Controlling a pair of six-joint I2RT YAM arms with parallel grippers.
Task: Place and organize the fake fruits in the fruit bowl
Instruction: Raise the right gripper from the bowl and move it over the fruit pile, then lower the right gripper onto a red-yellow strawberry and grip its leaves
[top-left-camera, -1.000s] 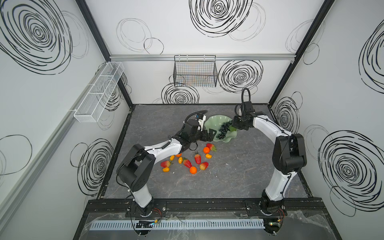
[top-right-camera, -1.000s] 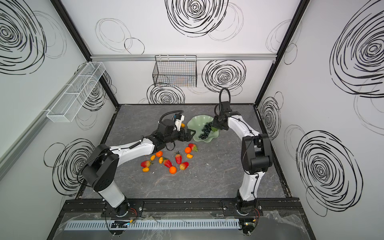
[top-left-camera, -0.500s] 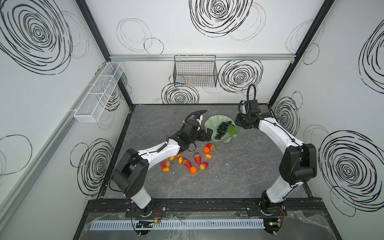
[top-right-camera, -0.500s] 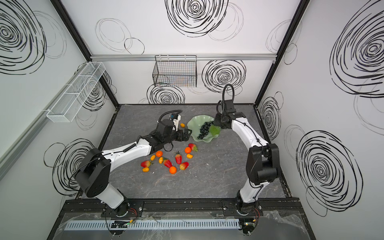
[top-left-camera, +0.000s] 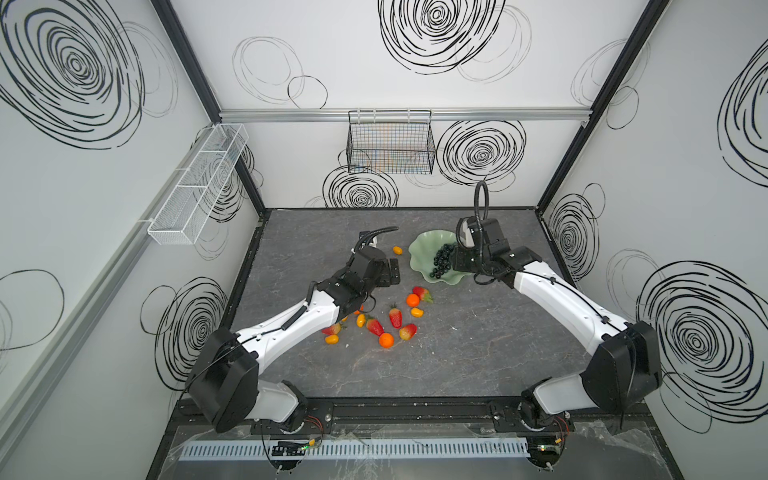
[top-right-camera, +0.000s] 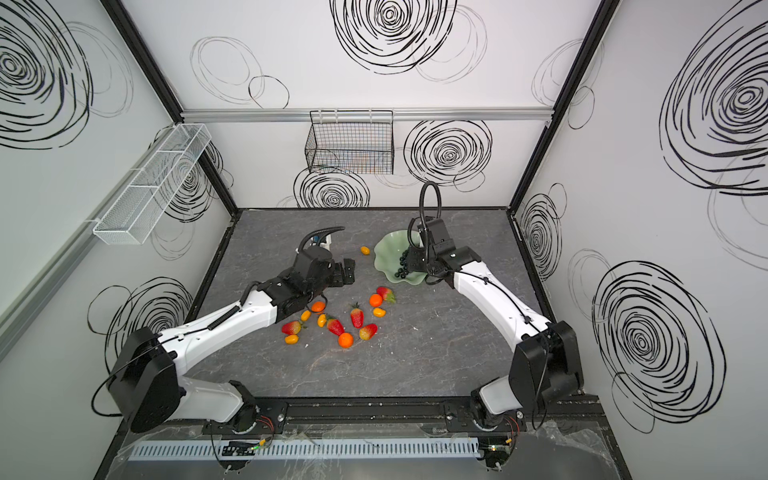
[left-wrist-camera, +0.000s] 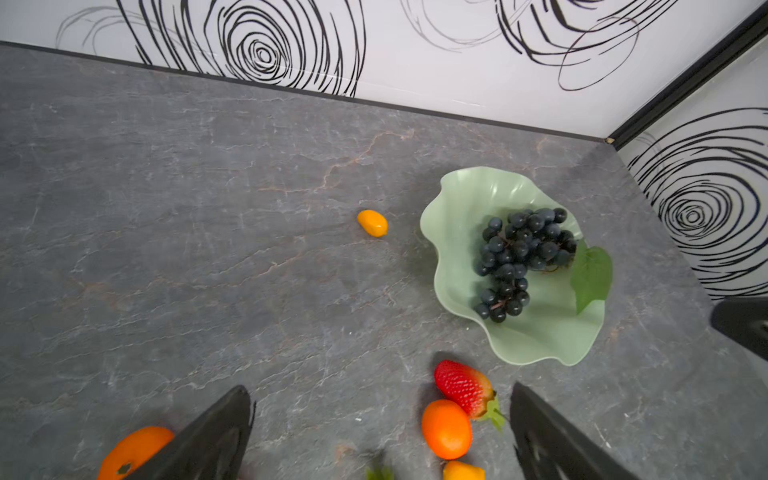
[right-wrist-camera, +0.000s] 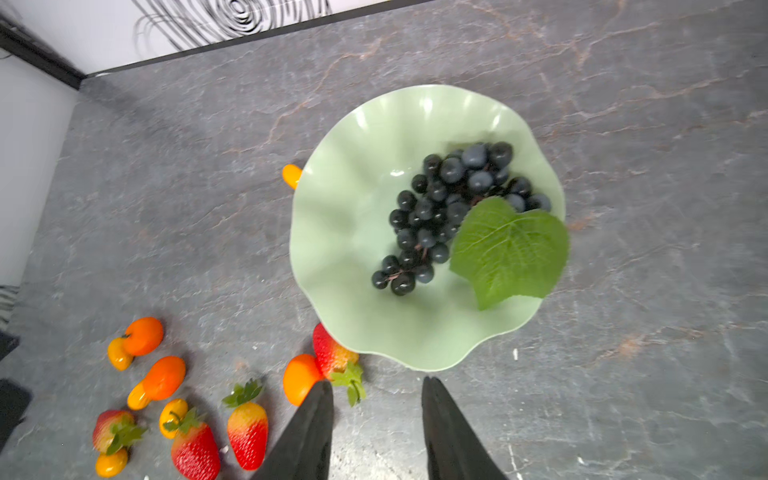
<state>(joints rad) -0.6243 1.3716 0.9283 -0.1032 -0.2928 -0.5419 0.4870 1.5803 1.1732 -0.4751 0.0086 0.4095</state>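
Note:
The pale green fruit bowl (top-left-camera: 422, 249) (right-wrist-camera: 353, 216) stands at the back of the table. In it lies the dark grape bunch (top-left-camera: 443, 259) (right-wrist-camera: 440, 208) with its green leaf (right-wrist-camera: 509, 249). My right gripper (right-wrist-camera: 378, 382) (top-left-camera: 460, 261) hovers over the bowl's right side, open and empty. My left gripper (left-wrist-camera: 380, 390) (top-left-camera: 392, 270) is wide open and empty, left of the bowl. A strawberry (left-wrist-camera: 461, 386) and a tangerine (left-wrist-camera: 446, 428) lie on the table below it. One kumquat (top-left-camera: 397, 250) sits left of the bowl. Several more fruits (top-left-camera: 374, 326) lie scattered mid-table.
A black wire basket (top-left-camera: 390, 143) hangs on the back wall and a white mesh basket (top-left-camera: 199, 187) on the left wall. Both are well above the table. Walls close in the back and both sides.
My right gripper has opened and let go of the grape bunch, which now lies in the bowl, and it has drawn back a little. The left gripper has drawn back to the left, away from the bowl, still open.

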